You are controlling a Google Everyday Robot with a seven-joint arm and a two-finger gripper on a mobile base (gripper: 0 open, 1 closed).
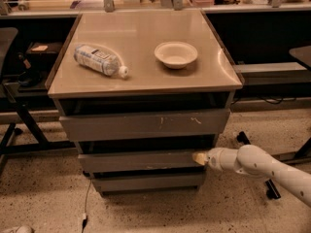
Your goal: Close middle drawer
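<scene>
The middle drawer (138, 160) is a plain grey front between two others in a cabinet under a tan top. It stands out a little from the cabinet, with a dark gap above it. My gripper (198, 158) comes in from the right on a white arm (262, 165). Its pale tip touches the right end of the middle drawer's front. The top drawer (146, 125), with pale scratch marks, sits above. The narrower bottom drawer (148, 181) sits below.
On the cabinet top (141, 79) lie a plastic water bottle (99, 59) on its side and a white bowl (176, 54). A black chair base (12, 120) stands at the left. A desk edge and chair wheels (269, 191) are at the right. Speckled floor lies in front.
</scene>
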